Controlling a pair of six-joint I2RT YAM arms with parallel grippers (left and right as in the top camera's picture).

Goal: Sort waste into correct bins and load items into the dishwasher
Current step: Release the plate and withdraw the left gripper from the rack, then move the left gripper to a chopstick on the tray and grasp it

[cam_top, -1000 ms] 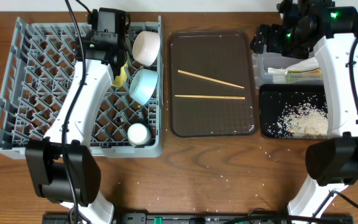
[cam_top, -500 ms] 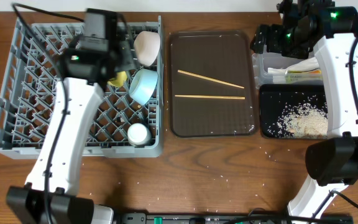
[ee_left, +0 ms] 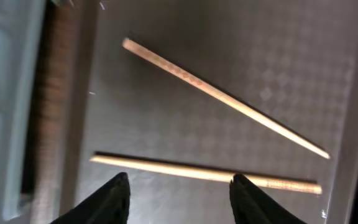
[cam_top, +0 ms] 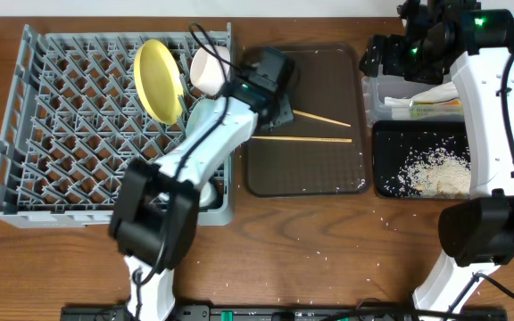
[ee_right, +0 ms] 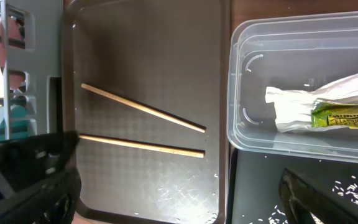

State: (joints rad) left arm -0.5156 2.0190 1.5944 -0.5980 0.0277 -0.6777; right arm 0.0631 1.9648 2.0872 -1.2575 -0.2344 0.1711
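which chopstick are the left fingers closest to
The level chopstick, running just beyond the tips of the left fingers; the slanted chopstick lies farther off.

This looks like a robotics lab bench set up as a canteen wash-up station. A white-and-black left robot arm (cam_top: 208, 138) and its right twin (cam_top: 489, 98) rise from the lower edge of a wood-grain counter (cam_top: 328, 241). A square grey plastic dish rack (cam_top: 61, 134) sits upper left, with a brown plastic serving tray (cam_top: 306, 169) at centre.

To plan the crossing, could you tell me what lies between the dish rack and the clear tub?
In the overhead view: the brown tray holding two chopsticks, and the left gripper above it.
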